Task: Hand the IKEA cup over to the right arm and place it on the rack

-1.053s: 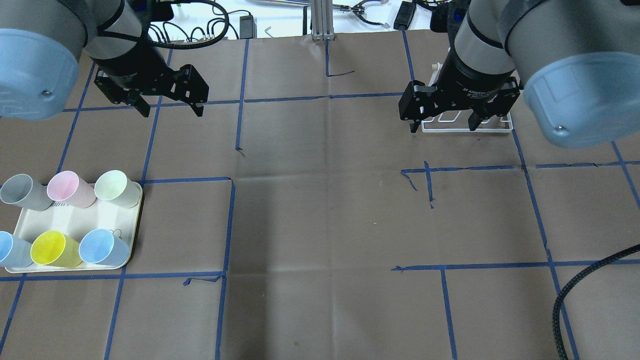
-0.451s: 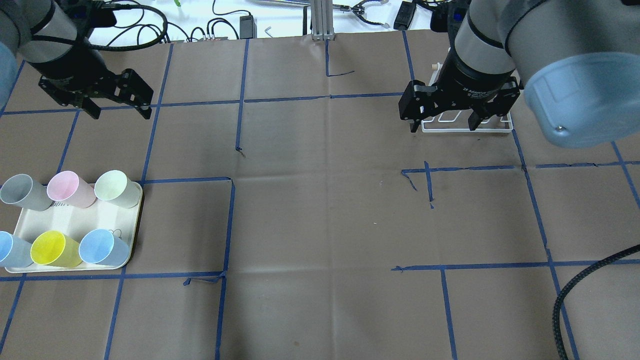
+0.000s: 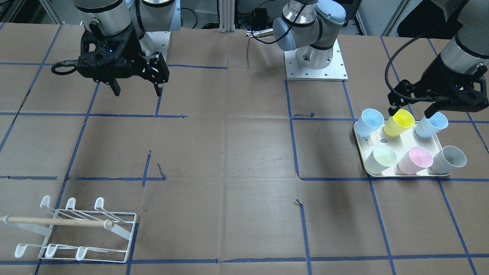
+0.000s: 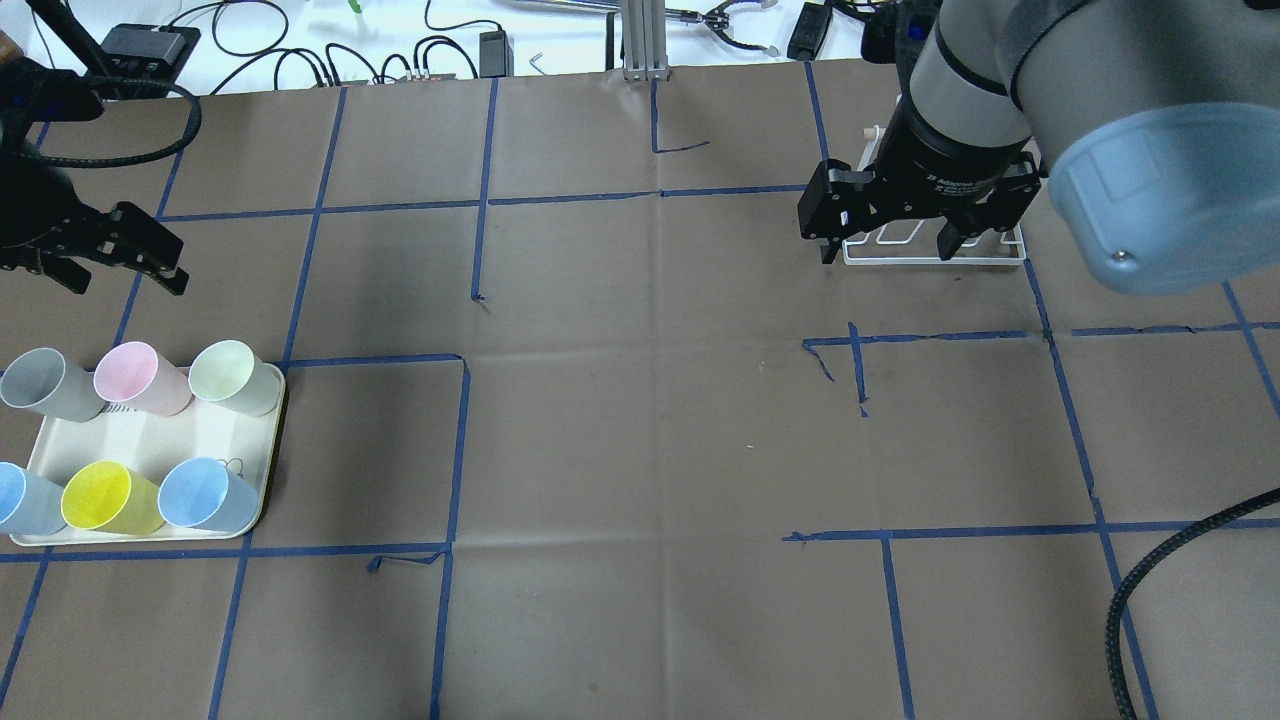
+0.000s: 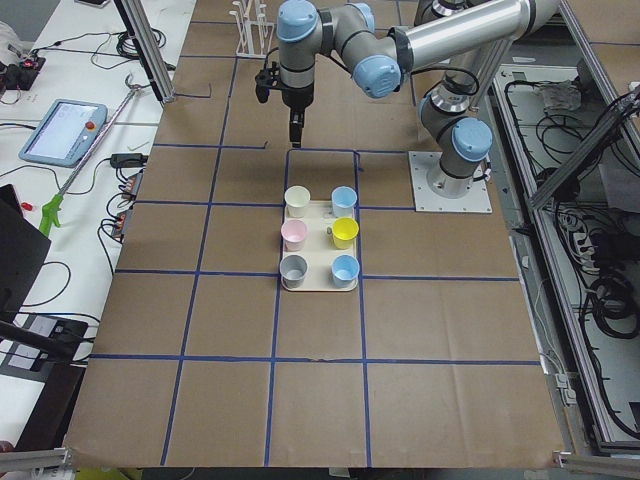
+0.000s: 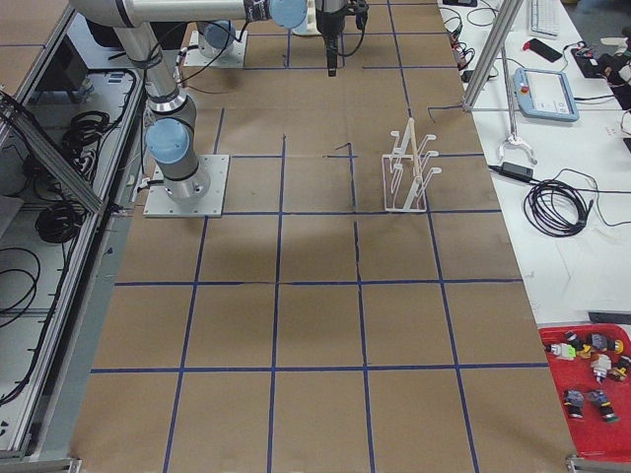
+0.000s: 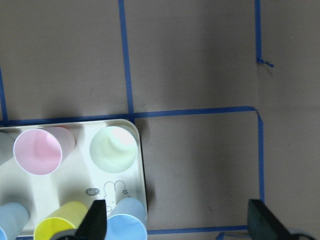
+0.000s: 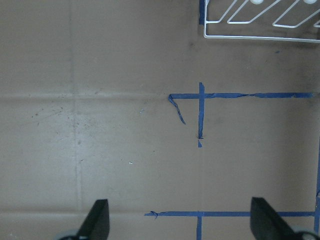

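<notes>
Several pastel cups stand on a cream tray (image 4: 150, 440): grey (image 4: 45, 385), pink (image 4: 135, 378), pale green (image 4: 230, 375), yellow (image 4: 105, 497) and two blue ones (image 4: 205, 495). My left gripper (image 4: 127, 287) is open and empty. It hangs high over the tray, above the yellow cup (image 3: 399, 123) in the front-facing view (image 3: 409, 113). Its wrist view (image 7: 178, 220) looks down on the pink (image 7: 37, 150) and green (image 7: 112, 147) cups. My right gripper (image 4: 885, 257) is open and empty, raised above the paper near the white wire rack (image 3: 76, 229), which holds nothing.
Brown paper with blue tape lines covers the table. The rack (image 6: 409, 168) stands near the far right edge and shows at the top of the right wrist view (image 8: 260, 20). A black cable (image 4: 1150, 580) crosses the near right corner. Cables and tools lie beyond the far edge.
My left arm has swung left and toward the tray, with its gripper still open. The right arm, cups and rack have not moved.
</notes>
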### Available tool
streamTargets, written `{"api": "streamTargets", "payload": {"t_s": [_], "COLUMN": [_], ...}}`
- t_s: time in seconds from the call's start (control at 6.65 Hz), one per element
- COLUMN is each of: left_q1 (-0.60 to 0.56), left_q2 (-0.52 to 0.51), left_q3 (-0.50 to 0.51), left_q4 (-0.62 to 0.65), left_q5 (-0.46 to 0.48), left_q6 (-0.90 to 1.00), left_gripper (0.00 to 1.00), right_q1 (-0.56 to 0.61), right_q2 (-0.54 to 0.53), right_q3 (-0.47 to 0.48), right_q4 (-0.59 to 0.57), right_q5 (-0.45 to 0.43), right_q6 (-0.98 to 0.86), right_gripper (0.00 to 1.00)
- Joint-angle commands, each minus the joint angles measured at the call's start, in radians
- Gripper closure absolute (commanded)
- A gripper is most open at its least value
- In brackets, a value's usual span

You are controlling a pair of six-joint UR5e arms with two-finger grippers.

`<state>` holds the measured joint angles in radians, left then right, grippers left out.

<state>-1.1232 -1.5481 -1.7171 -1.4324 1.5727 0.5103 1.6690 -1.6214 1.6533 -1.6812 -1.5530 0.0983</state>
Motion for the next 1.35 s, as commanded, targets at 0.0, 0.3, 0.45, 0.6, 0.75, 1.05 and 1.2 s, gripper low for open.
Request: {"api": "streamTargets", "payload": {"t_s": [0.0,0.3,0.45,0.6,0.75,1.05,1.2], "left_q1": [0.030,0.025,0.017,0.013,0.002,-0.018,-0.020], "left_q2": [-0.015,-0.052,-0.087,-0.119,-0.141,-0.191,-0.219], "left_q3": [-0.060,-0.139,-0.163,-0.177,-0.188,-0.223,-0.249], "left_q4": [0.070,0.185,0.232,0.265,0.294,0.386,0.439], "left_q5": [-0.003,-0.010,-0.010,-0.010,-0.008,-0.008,-0.005], "left_q6": [0.031,0.016,-0.002,-0.007,-0.010,-0.030,-0.032], "left_gripper": [0.01,0.01,0.01,0.01,0.01,0.01,0.01], "right_q1": [0.000,0.001,0.005,0.006,0.006,0.006,0.006], "right_q2": [-0.002,-0.002,-0.002,-0.002,-0.003,-0.014,-0.003], "right_q3": [-0.003,0.008,0.023,0.055,0.112,0.277,0.381], "right_q4": [0.002,-0.061,-0.233,-0.405,-0.504,-0.784,-1.094], "right_q5": [-0.015,-0.001,0.001,0.001,0.002,0.095,0.178], "right_q6": [0.000,0.015,0.120,0.276,0.414,0.594,0.713], "right_gripper": [0.00,0.00,0.00,0.01,0.01,0.01,0.00]}}
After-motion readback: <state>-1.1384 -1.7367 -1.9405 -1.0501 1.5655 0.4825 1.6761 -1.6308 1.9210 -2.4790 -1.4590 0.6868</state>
